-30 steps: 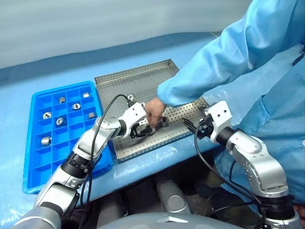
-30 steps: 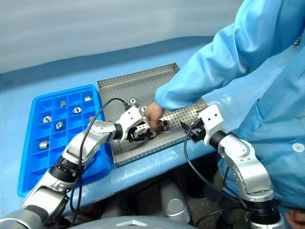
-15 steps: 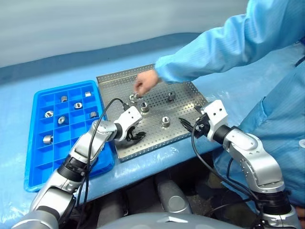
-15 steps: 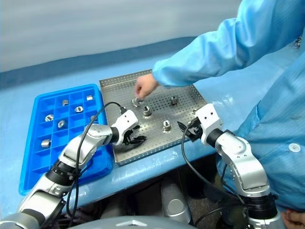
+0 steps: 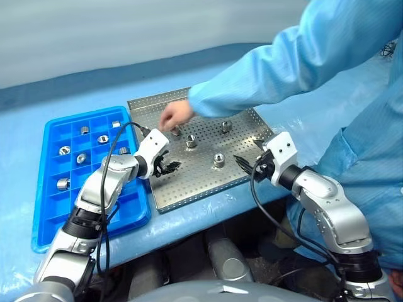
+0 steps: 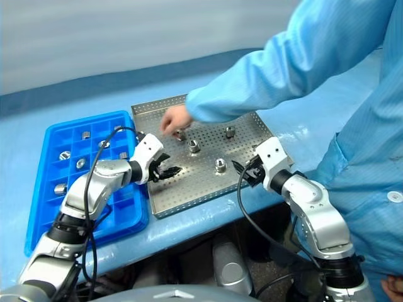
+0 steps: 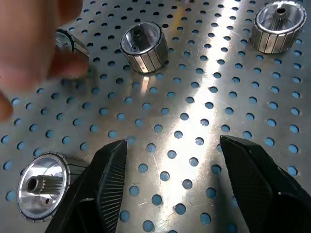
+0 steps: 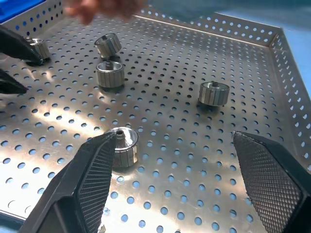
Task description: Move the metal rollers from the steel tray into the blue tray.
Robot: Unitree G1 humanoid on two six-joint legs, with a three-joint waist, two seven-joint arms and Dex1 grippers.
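Four metal rollers [image 5: 218, 160] are sitting upright on the steel tray [image 5: 189, 189] that I can count from the head view, one of them under a person's hand [image 5: 174, 116] near the far left of the tray. A bunch more already sit in the compartments of the blue tray [image 5: 47, 217] right beside it on the desk [image 5: 38, 94].

Looks like we're between picks. Left end effector [image 5: 167, 167] hovers over the tray's left side, fingers apart with nothing between them; in the left wrist view there's a roller just beside one finger [image 7: 104, 187]. Right end effector [image 5: 245, 165] is wide open and empty at the tray's near right edge.

My guess for the next move: wait for the hand to clear, then line up the left fingers around that nearest roller, close, and carry it to a free compartment.
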